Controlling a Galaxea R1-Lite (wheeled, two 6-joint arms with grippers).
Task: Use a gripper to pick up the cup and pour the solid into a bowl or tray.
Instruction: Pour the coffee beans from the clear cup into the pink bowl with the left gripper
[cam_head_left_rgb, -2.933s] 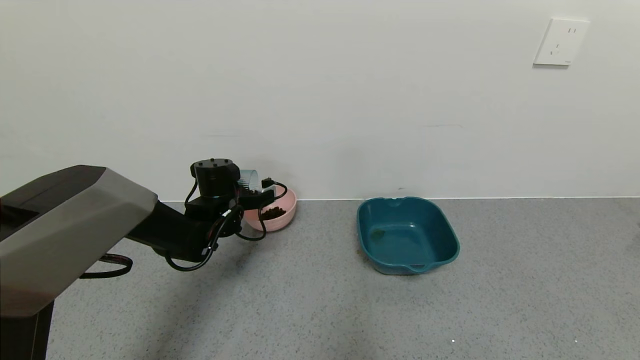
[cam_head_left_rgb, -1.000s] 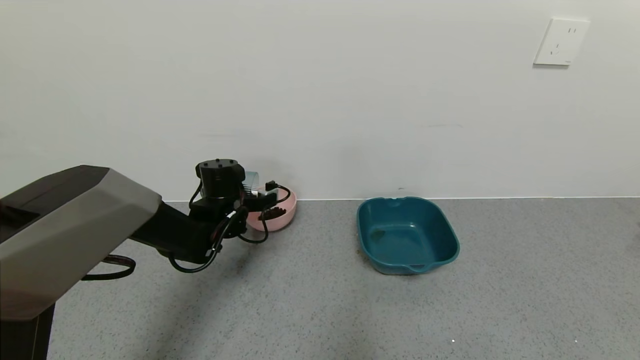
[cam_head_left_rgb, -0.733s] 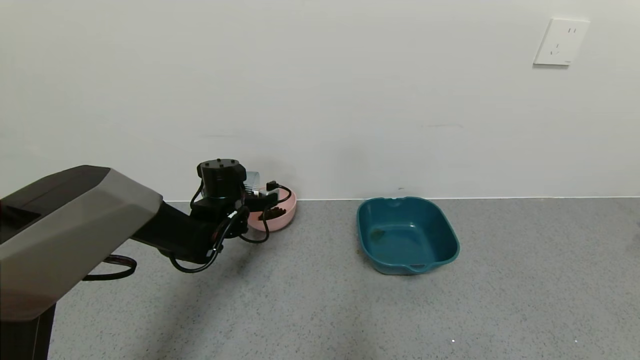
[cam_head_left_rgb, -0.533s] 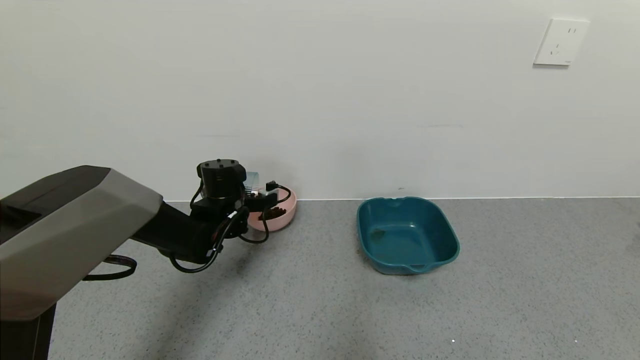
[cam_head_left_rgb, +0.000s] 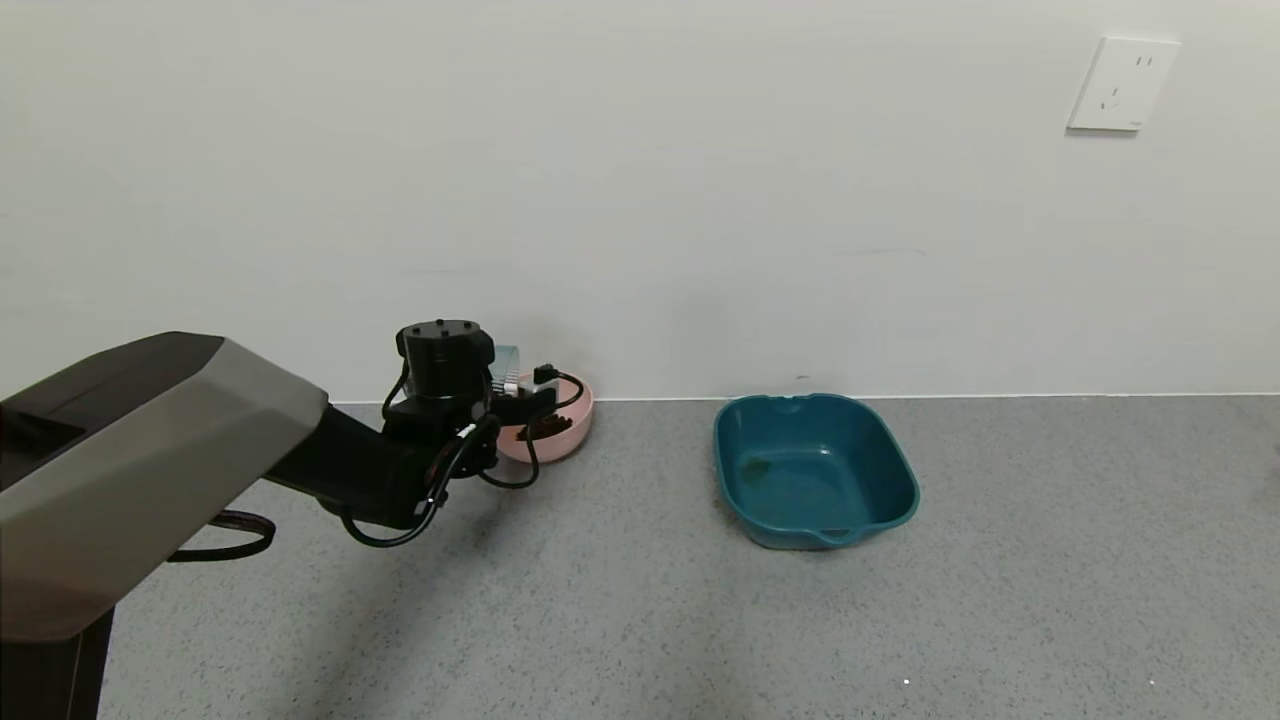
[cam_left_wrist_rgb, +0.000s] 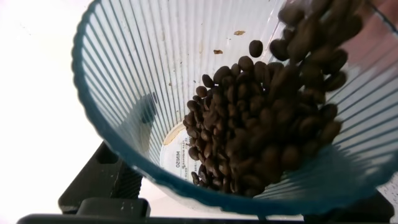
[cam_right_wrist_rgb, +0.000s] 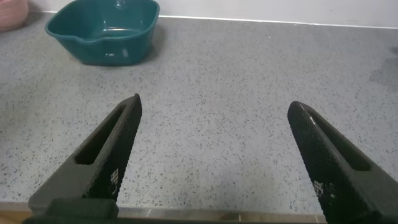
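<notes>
Cup (cam_head_left_rgb: 505, 362) still over bowl (cam_head_left_rgb: 570, 432)

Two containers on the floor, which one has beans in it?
The pink bowl by the wall, under the left gripper; the teal basin holds no beans.

A pink bowl (cam_head_left_rgb: 560, 440) and a teal basin (cam_head_left_rgb: 815, 470) are set well apart on the speckled grey floor (cam_head_left_rgb: 640, 600).

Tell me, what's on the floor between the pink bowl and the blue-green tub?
Nothing. In the head view, only bare speckled grey floor lies between the pink bowl and the teal basin.
</notes>
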